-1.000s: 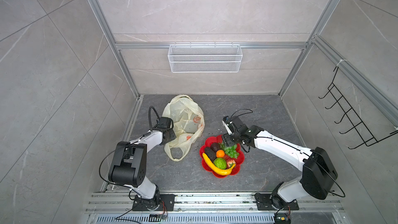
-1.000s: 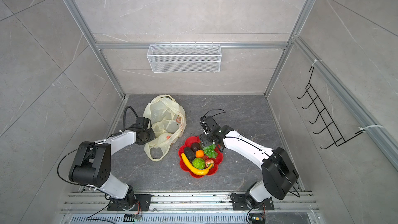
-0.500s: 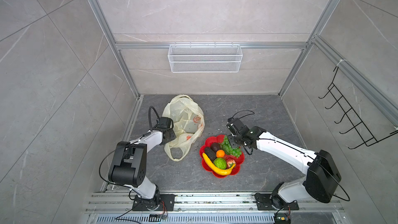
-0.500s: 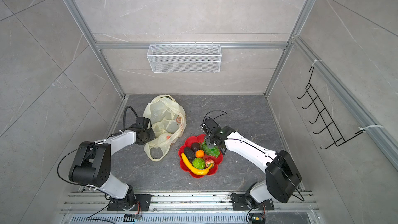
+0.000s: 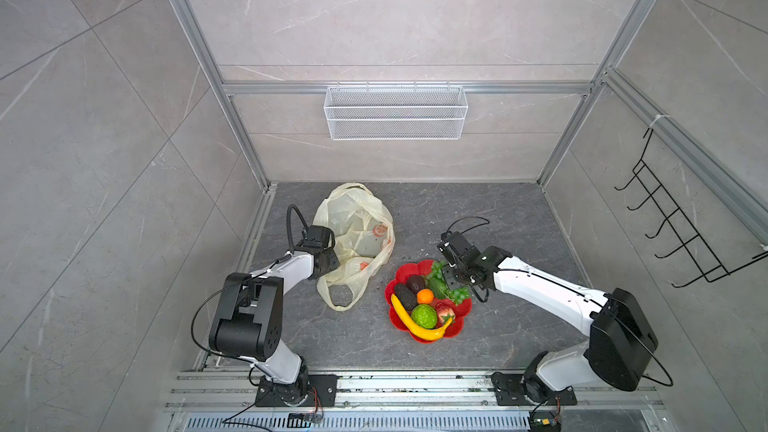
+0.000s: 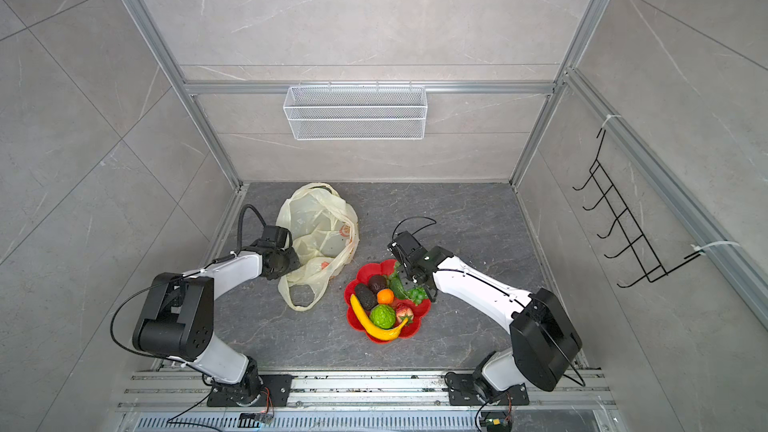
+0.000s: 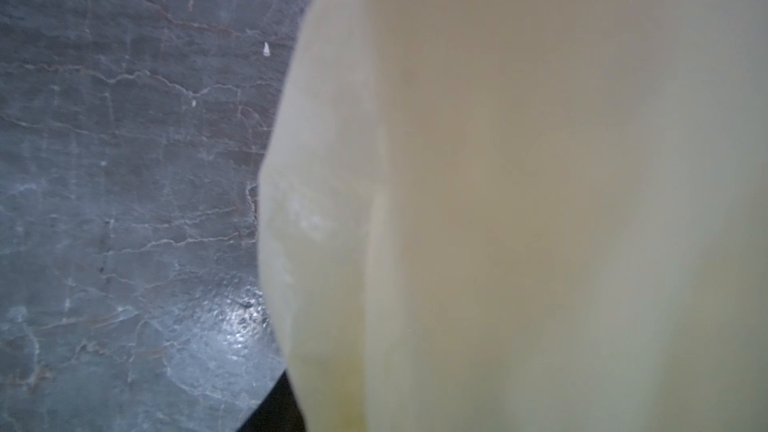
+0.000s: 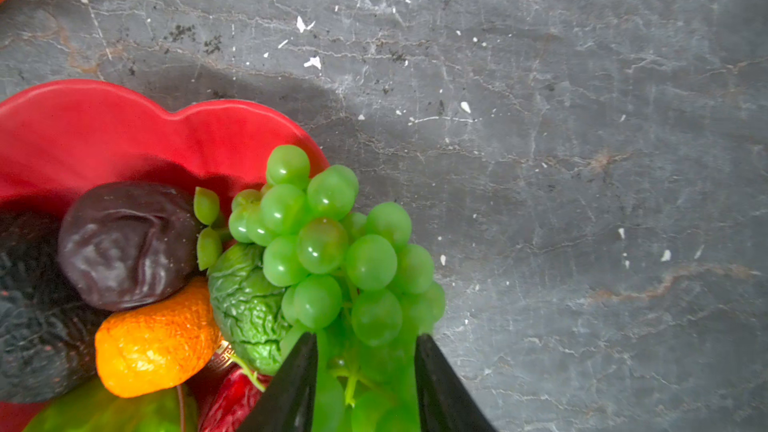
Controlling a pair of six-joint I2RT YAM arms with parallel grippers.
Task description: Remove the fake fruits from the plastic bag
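**Q:** Right arm, pose?
**A:** Your right arm (image 5: 540,288) runs low from its base and its wrist tips down over the right rim of the red plate (image 5: 463,320). The right gripper (image 8: 365,336) has its black fingers (image 8: 291,388) pinching the green grape bunch (image 8: 332,251), which spills over that rim.

**Q:** Other fruit?
**A:** All on the plate. Nearest you are the banana (image 5: 415,326), the bumpy green ball (image 5: 424,315) and the strawberry (image 5: 445,312). Behind them are the orange (image 5: 425,296), the green avocado (image 5: 436,286) and the dark avocados (image 5: 405,296).

**Q:** Left arm?
**A:** Your left arm (image 5: 286,270) has its elbow folded and its forearm stretched to the plastic bag (image 5: 353,222). The bag lies slack on the table (image 5: 498,209), beyond and left of the plate. The left gripper (image 5: 332,268) is tucked against the bag's edge. Film covers its camera, so you cannot tell how its jaws stand.

**Q:** Change over the last second?
**A:** The right fingers have drawn in from wide and the wrist has shifted slightly rightward. The left arm and bag are unchanged.
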